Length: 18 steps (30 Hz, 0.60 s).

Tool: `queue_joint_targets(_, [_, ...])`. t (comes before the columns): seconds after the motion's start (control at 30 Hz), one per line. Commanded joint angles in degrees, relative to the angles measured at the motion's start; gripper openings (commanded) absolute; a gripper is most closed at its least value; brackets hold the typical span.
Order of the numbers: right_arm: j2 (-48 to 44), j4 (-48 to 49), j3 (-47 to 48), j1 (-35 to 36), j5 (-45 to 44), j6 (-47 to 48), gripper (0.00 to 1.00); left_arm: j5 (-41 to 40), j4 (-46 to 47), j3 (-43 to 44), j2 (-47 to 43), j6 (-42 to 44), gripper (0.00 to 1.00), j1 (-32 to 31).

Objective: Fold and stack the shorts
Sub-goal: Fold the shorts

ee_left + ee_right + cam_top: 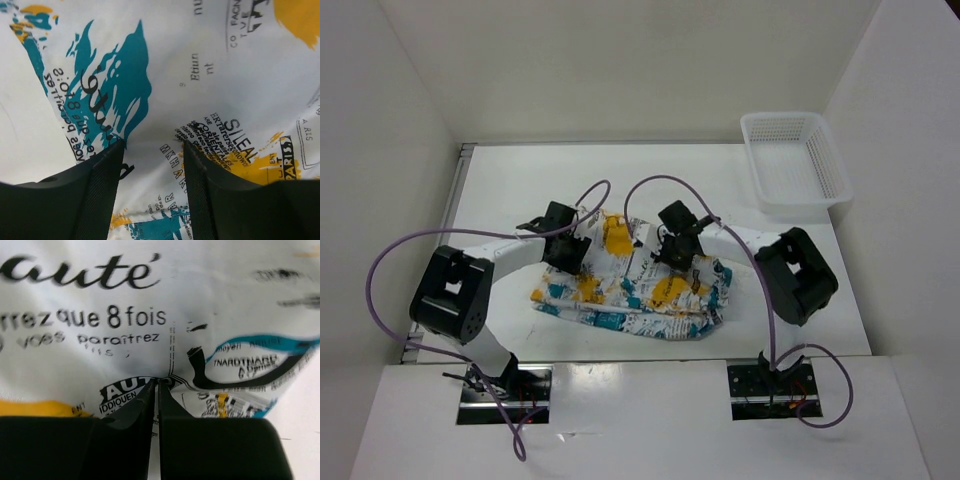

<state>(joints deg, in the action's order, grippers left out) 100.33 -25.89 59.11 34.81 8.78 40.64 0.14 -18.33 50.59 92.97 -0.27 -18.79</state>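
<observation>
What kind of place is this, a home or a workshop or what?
Most likely a robotics lab test cell, not a home: white panels box in a white table, robot arms are bolted at its near edge, and shorts and a mesh basket sit on it.

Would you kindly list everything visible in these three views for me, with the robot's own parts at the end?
soft white fabric shorts with teal, orange-yellow and black print: one crumpled heap, mid-table, between the two arms.
white plastic mesh basket: one, white, far right corner of the table.
white table: one, white, under the shorts and basket.
white enclosure walls: three, white, at the left, back and right.
purple cables: two, purple, looping from each base towards its wrist.
left arm: one, black and white, from near left; jaws apart over the shorts.
right arm: one, black and white, from near right; jaws pinched shut on a pucker of the shorts.
</observation>
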Motion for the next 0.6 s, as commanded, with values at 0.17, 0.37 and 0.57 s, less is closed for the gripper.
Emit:
queue_joint_targets(0.17, [18.0, 9.2, 20.5, -4.7, -12.3, -3.3, 0.01, -9.9, 10.5, 7.7, 12.1, 0.3, 0.59, 3.0])
queue_joint_targets(0.37, [28.2, 9.2, 43.0, -4.7, -14.8, -10.4, 0.0, -16.0, 13.1, 17.1, 17.1, 0.3, 0.6, 5.8])
queue_joint_targets(0.57, [22.8, 9.2, 46.9, -4.7, -12.7, -15.5, 0.24, -14.4, 7.6, 23.5, 12.6, 0.3, 0.71, 5.8])
